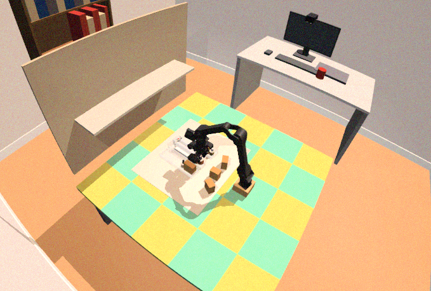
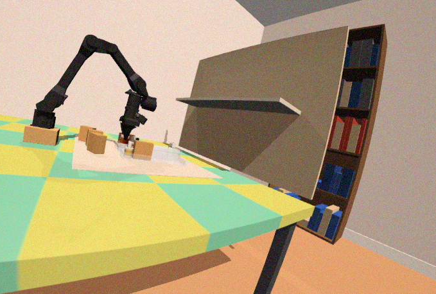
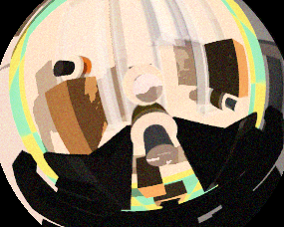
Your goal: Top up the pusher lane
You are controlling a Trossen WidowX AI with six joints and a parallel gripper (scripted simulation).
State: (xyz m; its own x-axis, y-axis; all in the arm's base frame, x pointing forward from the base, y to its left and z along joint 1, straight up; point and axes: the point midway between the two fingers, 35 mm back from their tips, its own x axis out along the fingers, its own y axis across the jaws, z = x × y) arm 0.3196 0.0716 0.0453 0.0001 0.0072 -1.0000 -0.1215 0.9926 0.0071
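Single-arm configuration: one black arm (image 1: 241,147) (image 2: 73,67) is mounted on a wooden base block (image 1: 238,189) (image 2: 40,135) beside the pale board (image 1: 150,168) (image 2: 97,164), the reference for all locations below.

Gripper state: the gripper (image 1: 200,158) (image 2: 125,138) (image 3: 151,124) is clamped on the held jar (image 3: 151,130), directed downward above the pale board. The held jar presents a pale ring and a dark upper part between the two fingers in the wrist view. Its clearance from the lane floor cannot be determined.

Lane assembly: transparent lanes (image 1: 182,150) (image 2: 167,155) are located on the pale board, on the side remote from the base block. A round, pale-topped jar (image 3: 142,86) is located just ahead of the held jar, apparently in line with it. Contact between the two jars cannot be confirmed; the pusher plate and front stop are not distinguishable.

Adjacent items on the pale board: a brown block (image 1: 189,166) (image 2: 142,149) (image 3: 77,115) stands beside the lanes, with a dark-capped jar (image 3: 72,67) near it. Three further blocks (image 1: 215,173) (image 2: 97,142) form a spaced row on the board's base side.

Surroundings: the board rests on a yellow-and-green checkered table (image 1: 229,226) (image 2: 114,214). A panel with a shelf (image 1: 136,96) (image 2: 239,104) stands beyond the board; a white desk (image 1: 291,74) is well apart from it.
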